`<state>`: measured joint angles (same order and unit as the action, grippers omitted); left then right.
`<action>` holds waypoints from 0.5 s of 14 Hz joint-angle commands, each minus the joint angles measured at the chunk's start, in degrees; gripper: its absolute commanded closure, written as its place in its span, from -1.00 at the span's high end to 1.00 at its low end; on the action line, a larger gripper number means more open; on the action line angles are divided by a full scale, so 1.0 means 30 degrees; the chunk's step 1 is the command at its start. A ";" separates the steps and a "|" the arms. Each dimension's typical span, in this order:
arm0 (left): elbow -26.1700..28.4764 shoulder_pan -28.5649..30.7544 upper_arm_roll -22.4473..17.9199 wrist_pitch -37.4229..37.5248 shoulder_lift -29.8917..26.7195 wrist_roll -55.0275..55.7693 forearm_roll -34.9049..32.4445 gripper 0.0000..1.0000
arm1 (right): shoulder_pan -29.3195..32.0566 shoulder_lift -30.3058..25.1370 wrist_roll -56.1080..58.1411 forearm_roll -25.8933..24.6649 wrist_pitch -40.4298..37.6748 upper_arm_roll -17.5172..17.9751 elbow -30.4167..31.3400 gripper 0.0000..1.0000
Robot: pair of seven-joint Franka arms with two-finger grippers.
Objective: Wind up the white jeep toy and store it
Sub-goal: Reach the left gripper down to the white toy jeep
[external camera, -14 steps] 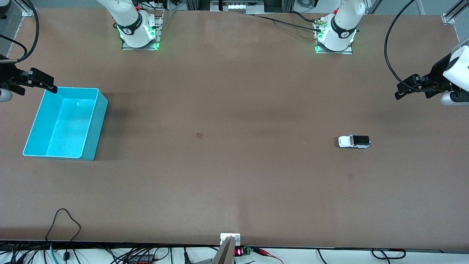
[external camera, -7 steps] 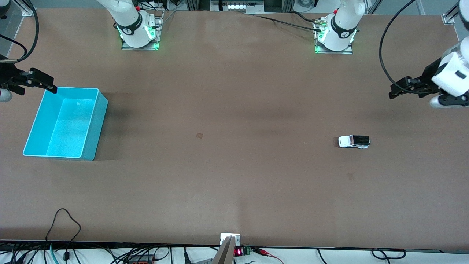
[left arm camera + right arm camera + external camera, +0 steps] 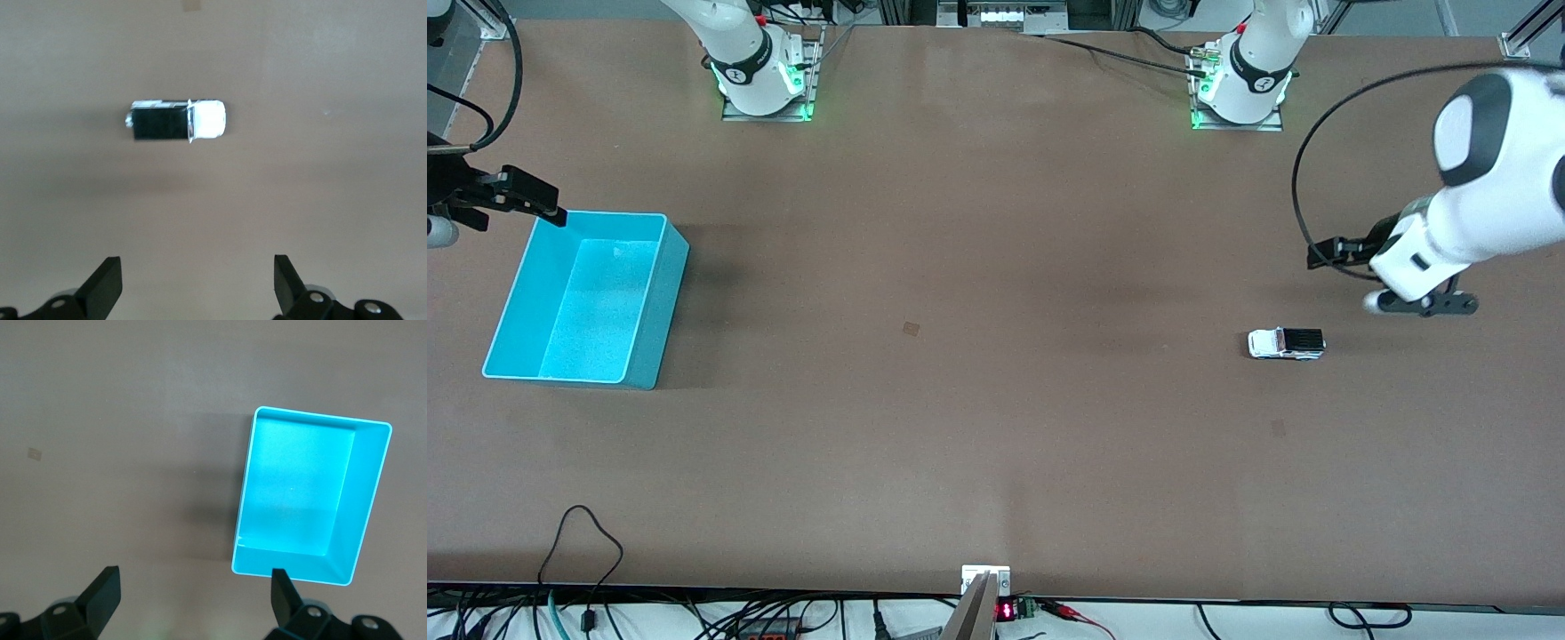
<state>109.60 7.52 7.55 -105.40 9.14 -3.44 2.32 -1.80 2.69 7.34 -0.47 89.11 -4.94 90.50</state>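
The white jeep toy [image 3: 1286,343], with its black roof, stands on the brown table toward the left arm's end. It also shows in the left wrist view [image 3: 177,121]. My left gripper [image 3: 1334,252] hangs open and empty over bare table close beside the jeep. In the left wrist view [image 3: 197,287] the jeep lies ahead of the fingers, not between them. The cyan bin [image 3: 645,356] stands empty at the right arm's end and shows in the right wrist view [image 3: 373,487]. My right gripper [image 3: 538,203] waits open and empty over the table by the bin's corner; it also shows in the right wrist view [image 3: 192,593].
A small tan mark [image 3: 911,328] lies flat on the table between the bin and the jeep. A black cable [image 3: 1303,178] loops from the left arm above the table. Cables [image 3: 578,533] hang over the table's front edge.
The left arm has swung in from the table's end toward the jeep and its open gripper now hangs close to it. The right arm, the jeep and the bin have not moved.
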 commanded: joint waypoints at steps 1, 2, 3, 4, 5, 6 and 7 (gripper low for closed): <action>-0.0351 0.0334 0.0032 -0.1104 0.1869 -0.2360 -0.0305 1.00 | -0.0103 -0.0105 0.0131 -0.0166 -0.0055 0.0066 0.0156 1.00; -0.0380 0.0336 0.0032 -0.1454 0.2367 -0.3499 -0.0335 1.00 | -0.0103 -0.0104 0.0101 -0.0138 -0.0055 0.0066 0.0156 1.00; -0.0380 0.0336 0.0032 -0.2096 0.2865 -0.4873 -0.0393 1.00 | -0.0103 -0.0075 0.0072 -0.0108 -0.0055 0.0066 0.0156 1.00; -0.0380 0.0394 0.0032 -0.2712 0.3392 -0.6569 -0.0945 1.00 | -0.0103 -0.0075 0.0072 -0.0108 -0.0055 0.0066 0.0156 1.00; -0.0351 0.0481 0.0032 -0.3298 0.3717 -0.8297 -0.1473 1.00 | -0.0103 -0.0075 0.0072 -0.0108 -0.0055 0.0066 0.0156 1.00; -0.0351 0.0511 0.0032 -0.3652 0.3923 -0.9968 -0.1855 1.00 | -0.0074 -0.0017 0.0072 -0.0108 -0.0055 0.0066 0.0156 1.00; -0.0322 0.0569 0.0032 -0.4003 0.4099 -1.1899 -0.1946 1.00 | -0.0074 0.0042 0.0072 -0.0050 -0.0055 0.0066 0.0156 1.00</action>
<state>109.54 8.70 7.44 -116.22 20.39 -29.90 -1.83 -1.87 2.81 7.34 -0.47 89.11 -4.78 90.71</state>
